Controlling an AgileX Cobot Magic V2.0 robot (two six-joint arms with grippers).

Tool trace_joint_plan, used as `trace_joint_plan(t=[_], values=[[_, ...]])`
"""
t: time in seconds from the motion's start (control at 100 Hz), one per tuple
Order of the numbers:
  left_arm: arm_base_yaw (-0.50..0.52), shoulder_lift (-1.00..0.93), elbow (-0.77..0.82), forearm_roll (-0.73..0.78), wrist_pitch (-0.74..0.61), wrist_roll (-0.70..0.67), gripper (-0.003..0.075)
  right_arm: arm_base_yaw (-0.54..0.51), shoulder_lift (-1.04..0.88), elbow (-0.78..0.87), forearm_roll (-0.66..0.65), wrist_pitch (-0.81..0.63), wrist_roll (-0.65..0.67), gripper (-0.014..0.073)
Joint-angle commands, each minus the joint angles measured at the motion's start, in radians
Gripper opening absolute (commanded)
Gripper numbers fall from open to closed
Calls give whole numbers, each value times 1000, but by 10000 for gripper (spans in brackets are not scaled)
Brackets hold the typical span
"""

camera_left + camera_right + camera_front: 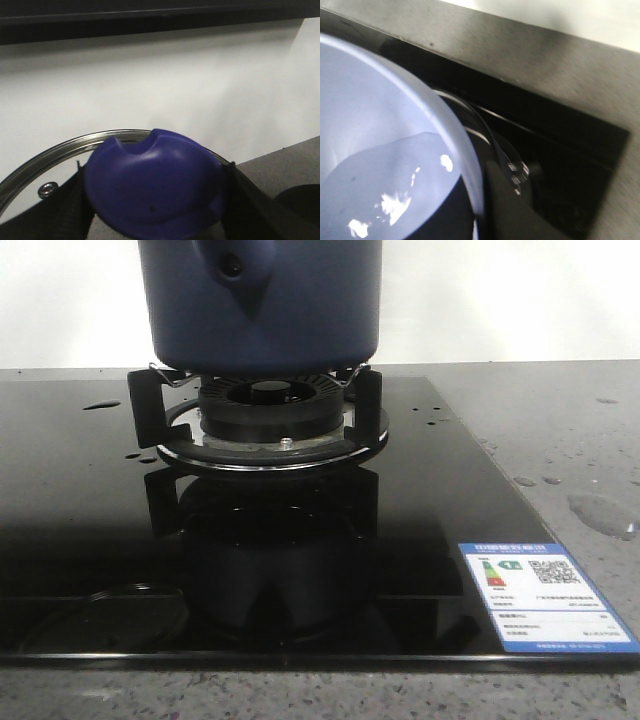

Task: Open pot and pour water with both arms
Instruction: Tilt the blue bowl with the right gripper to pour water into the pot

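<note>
The large dark navy-blue round pot (pixel 260 305) with smooth matte sides stands on the black burner grate (pixel 255 415) at the far middle of the glossy black glass cooktop (pixel 90 540), its short stubby tube (pixel 232 268) with a hole facing the near side. Small clear drops of water (pixel 100 405) lie on the glass far left of the burner, and a wet patch lies on the grey speckled counter (pixel 560 430) to the right. A blue and white energy label (pixel 545 595) is stuck at the near right corner of the cooktop.

In the left wrist view, the left gripper's dark fingers (pixel 70 210) are closed against both sides of the blue dome-shaped knob (pixel 152 187) of a glass lid with a metal rim (pixel 60 150).

In the right wrist view, a pale blue rounded vessel (pixel 375 105) with liquid inside fills the near part; the right gripper's dark fingers are closed on its wall at the rim.
</note>
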Motion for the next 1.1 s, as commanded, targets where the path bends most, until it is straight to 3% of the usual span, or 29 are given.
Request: trace_joint_plan(t=[0.0, 0.25, 0.67, 0.88, 1.09], values=[[3, -33, -32, -68, -18, -10, 378, 23, -28, -41, 46, -131, 4, -54], [3, -33, -32, -68, -24, -10, 378, 71, -36, 31, 39, -333, -109, -54], [3, -33, -32, -68, -24, -10, 378, 159, -228, 497, 37, -1050, -317, -56], [3, -33, -32, -68, -22, -10, 378, 221, -278, 675, -26, -1392, -319, -59], [3, -33, -32, -68, -20, -10, 378, 258, -282, 781, -103, -1615, -298, -59]])
